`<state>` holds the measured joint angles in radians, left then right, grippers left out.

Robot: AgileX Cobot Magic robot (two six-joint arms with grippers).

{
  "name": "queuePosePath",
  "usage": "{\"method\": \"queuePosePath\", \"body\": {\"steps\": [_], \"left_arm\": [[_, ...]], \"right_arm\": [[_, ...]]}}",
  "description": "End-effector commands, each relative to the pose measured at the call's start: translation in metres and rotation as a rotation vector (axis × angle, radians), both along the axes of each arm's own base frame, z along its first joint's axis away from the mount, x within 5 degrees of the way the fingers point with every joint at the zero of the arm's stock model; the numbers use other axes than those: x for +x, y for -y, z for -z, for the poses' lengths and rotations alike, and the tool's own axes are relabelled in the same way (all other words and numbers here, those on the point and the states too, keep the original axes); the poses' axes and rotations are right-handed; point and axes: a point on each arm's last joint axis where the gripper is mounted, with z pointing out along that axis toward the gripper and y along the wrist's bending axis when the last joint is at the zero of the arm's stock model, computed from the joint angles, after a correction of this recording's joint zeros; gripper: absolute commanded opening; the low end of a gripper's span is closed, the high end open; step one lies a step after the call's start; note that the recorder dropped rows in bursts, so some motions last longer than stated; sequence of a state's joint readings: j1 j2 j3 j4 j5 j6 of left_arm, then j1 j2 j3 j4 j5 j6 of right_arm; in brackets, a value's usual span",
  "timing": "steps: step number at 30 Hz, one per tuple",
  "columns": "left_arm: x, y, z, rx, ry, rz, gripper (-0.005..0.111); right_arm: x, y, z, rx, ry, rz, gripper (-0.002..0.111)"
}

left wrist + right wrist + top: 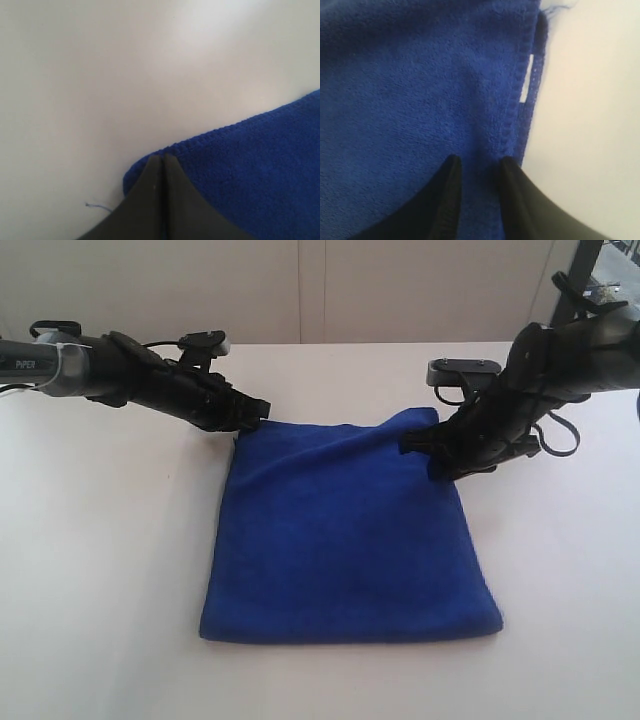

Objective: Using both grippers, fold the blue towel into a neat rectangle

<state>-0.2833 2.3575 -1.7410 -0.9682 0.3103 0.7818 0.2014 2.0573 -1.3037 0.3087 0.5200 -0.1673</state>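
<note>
Blue towel [345,540] lay doubled, flat on the table [100,590]; left gripper [255,412] shut at its far-left corner, right gripper [425,445] part-open astride the far-right hem (no grip evident); another fold probably required firm corner pinches.

A loose thread [97,206] lies on the white table [100,590].

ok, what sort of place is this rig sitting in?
Most likely a robotics lab or test bench rather than a home. The signs are a bare white table, plain pale wall panels behind it, and a cabled black left arm and right arm at a blue towel.
</note>
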Motion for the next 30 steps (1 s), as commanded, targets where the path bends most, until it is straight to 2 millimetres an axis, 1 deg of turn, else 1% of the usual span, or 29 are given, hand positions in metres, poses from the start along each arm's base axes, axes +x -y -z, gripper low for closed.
{"method": "queuePosePath", "body": {"steps": [1, 4, 12, 15, 21, 25, 30], "left_arm": [[-0.0056, -0.0026, 0.0201, 0.049, -0.047, 0.044, 0.0], [-0.0056, -0.0026, 0.0201, 0.049, -0.047, 0.044, 0.0], [-0.0056, -0.0026, 0.0201, 0.049, -0.047, 0.044, 0.0], [-0.0056, -0.0026, 0.0201, 0.049, -0.047, 0.044, 0.0], [-0.0056, -0.0026, 0.0201, 0.049, -0.047, 0.044, 0.0], [-0.0056, -0.0026, 0.0201, 0.049, -0.047, 0.044, 0.0], [-0.0056, -0.0026, 0.0201, 0.049, -0.047, 0.044, 0.0]], "right_arm": [[-0.0016, -0.0004, -0.0042, 0.019, -0.013, 0.003, 0.027], [-0.0025, -0.0032, -0.0047, 0.062, -0.031, 0.03, 0.027], [-0.002, -0.0034, -0.0049, 0.061, -0.022, 0.019, 0.026], [-0.0017, -0.0021, -0.0046, 0.039, -0.014, 0.002, 0.022], [-0.0007, 0.0006, -0.0043, -0.007, 0.007, -0.031, 0.0], [-0.0008, 0.0018, -0.0049, -0.027, 0.013, -0.047, 0.0], [-0.001, 0.004, -0.0113, -0.06, 0.035, -0.07, 0.0]]}}
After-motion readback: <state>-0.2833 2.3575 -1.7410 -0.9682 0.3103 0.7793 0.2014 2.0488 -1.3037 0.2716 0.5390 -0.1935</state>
